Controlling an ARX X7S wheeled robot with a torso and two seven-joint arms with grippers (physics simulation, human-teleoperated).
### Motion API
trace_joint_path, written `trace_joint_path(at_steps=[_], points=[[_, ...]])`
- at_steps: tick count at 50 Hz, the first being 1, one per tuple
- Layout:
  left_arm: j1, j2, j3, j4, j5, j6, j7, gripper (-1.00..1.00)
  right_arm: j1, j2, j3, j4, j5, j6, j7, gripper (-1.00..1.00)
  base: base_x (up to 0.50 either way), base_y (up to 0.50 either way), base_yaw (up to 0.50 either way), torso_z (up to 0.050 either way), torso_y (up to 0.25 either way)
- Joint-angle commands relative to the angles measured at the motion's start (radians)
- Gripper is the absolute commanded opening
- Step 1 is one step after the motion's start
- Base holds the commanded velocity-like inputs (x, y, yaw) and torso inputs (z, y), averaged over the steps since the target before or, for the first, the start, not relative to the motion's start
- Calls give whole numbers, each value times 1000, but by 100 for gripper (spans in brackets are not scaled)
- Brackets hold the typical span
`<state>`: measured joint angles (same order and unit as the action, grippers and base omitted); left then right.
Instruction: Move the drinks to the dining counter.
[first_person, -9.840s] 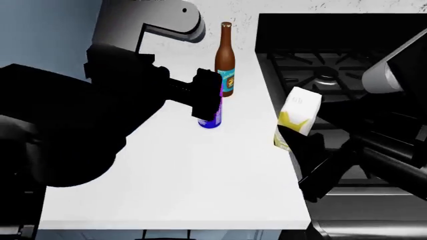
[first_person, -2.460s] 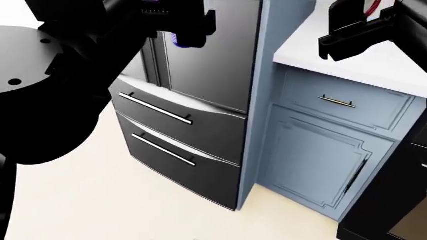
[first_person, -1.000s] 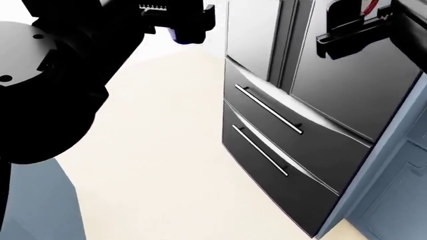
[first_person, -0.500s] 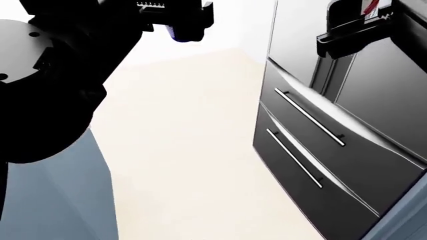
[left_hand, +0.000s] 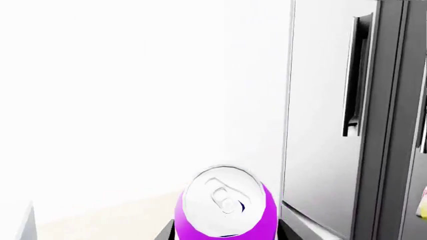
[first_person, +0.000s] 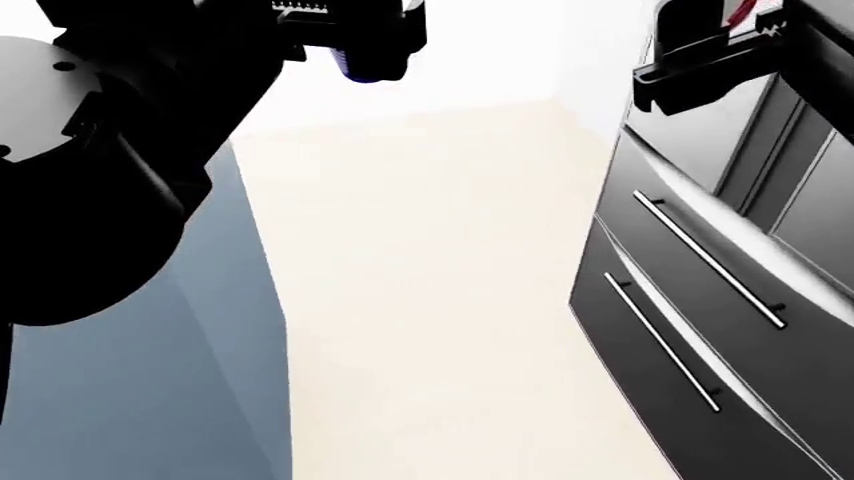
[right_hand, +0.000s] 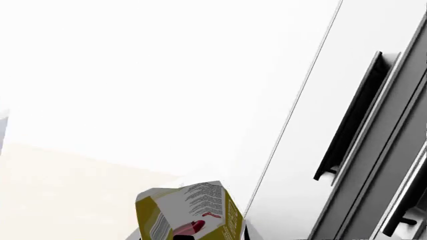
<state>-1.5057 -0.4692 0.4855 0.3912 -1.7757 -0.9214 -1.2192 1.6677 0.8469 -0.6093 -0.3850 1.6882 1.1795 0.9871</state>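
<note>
Your left gripper (first_person: 358, 45) is clamped on the can (left_hand: 225, 210), and your right gripper (first_person: 707, 50) is gripping the carton (right_hand: 190, 216), both held up high in front of you. So two drinks are mid-carry and nothing's delivered yet. No bottle in sight, so I'd guess that's a second trip. All you've got ahead is floor (first_person: 441, 300), fridge (first_person: 721, 300) and a blue-grey panel (first_person: 160, 380); no counter top visible.

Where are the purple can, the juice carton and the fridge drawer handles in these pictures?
purple can (left_hand: 225, 209): left wrist view, on its silver top lid.
juice carton (right_hand: 190, 212): right wrist view, on its printed white face.
fridge drawer handles (first_person: 707, 260): head view, on the upper bar.
</note>
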Motion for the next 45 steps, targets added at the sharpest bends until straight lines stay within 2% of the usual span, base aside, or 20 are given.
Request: trace_joint_path(at_steps=[1, 45], points=[[-5, -3, -1, -4, -3, 14, -4, -100, 11, 3, 9, 0, -27, 3, -1, -100, 0, 0, 500, 0, 0], [-5, -10, 12, 0, 1, 29, 2, -100, 8, 10, -5, -4, -26, -12, -2, -100, 0, 0, 500, 0, 1]])
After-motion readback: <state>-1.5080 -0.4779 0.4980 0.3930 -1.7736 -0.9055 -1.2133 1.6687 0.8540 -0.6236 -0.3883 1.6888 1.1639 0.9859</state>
